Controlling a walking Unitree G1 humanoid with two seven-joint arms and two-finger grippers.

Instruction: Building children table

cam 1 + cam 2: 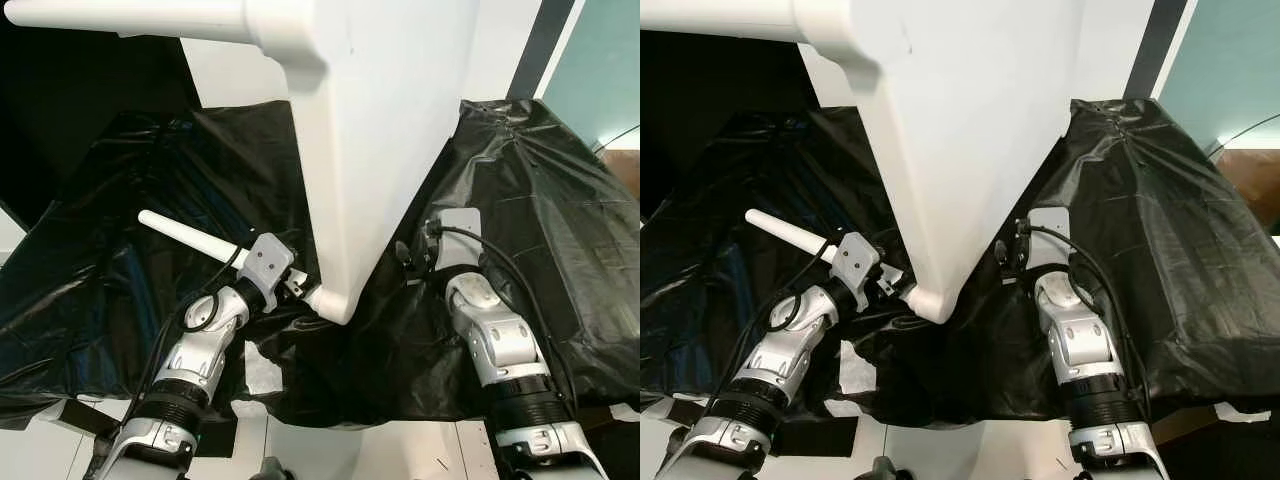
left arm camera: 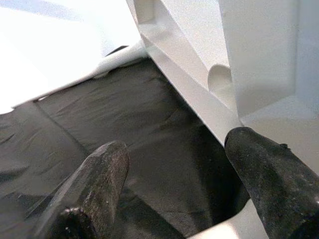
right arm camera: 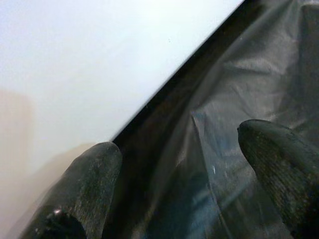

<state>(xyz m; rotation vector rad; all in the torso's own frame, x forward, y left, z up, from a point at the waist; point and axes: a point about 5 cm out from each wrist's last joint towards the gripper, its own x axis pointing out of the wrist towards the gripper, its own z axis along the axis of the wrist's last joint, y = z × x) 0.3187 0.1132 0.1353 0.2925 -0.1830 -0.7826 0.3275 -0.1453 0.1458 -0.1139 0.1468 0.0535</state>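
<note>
While resting atop black plastic sheeting [image 1: 560, 200], white children's table top [image 1: 380, 130] stands tilted on edge between both arms. Head views: left gripper [image 1: 292, 287] just beside lower corner; white table leg [image 1: 185, 235] jutting from that corner near left forearm; right gripper [image 1: 410, 262] close against panel's other side. Left wrist view: fingers [image 2: 99, 174] apart, clamping nothing, ribbed underside rim alongside one fingertip. Right wrist view: fingers [image 3: 89, 169] spread, empty, smooth white face just beside one pad. Risk judged: panel unheld, resting on slippery sheeting; nudge from either side could slide edge and topple it.
</note>
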